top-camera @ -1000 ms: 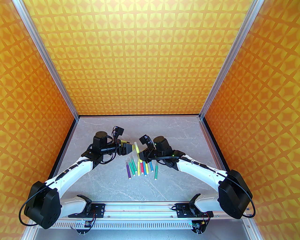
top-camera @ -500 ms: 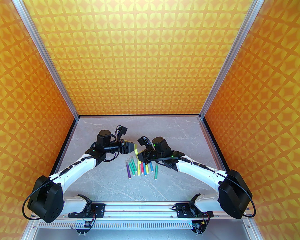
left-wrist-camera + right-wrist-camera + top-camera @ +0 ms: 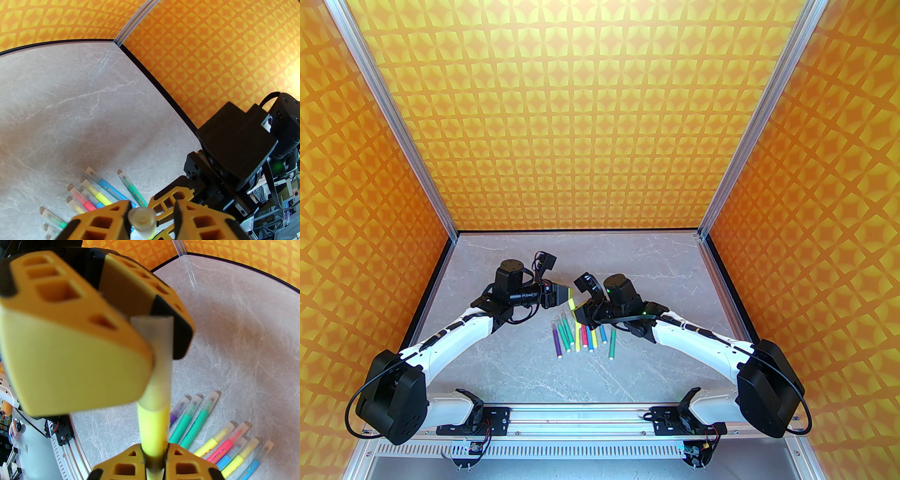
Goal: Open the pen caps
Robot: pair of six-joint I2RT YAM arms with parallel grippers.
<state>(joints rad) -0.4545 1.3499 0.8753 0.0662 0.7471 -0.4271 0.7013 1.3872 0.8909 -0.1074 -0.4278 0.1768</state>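
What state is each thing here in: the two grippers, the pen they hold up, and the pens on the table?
yellow pen: held in the air, capped.
cap: on the yellow pen, not pulled off.
right gripper: shut on the yellow pen's barrel.
left gripper: open, jaws around the cap, gap on one side.
other pens: lying side by side on the table, caps on.

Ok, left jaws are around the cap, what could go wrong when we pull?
The left jaws cover only the outer half of the pen cap, with a gap on one side in the left wrist view: they may slip off. The right jaws pinch the yellow marker at one spot on its barrel, so it could slide or twist. A dropped cap could roll among the row of capped markers close by.
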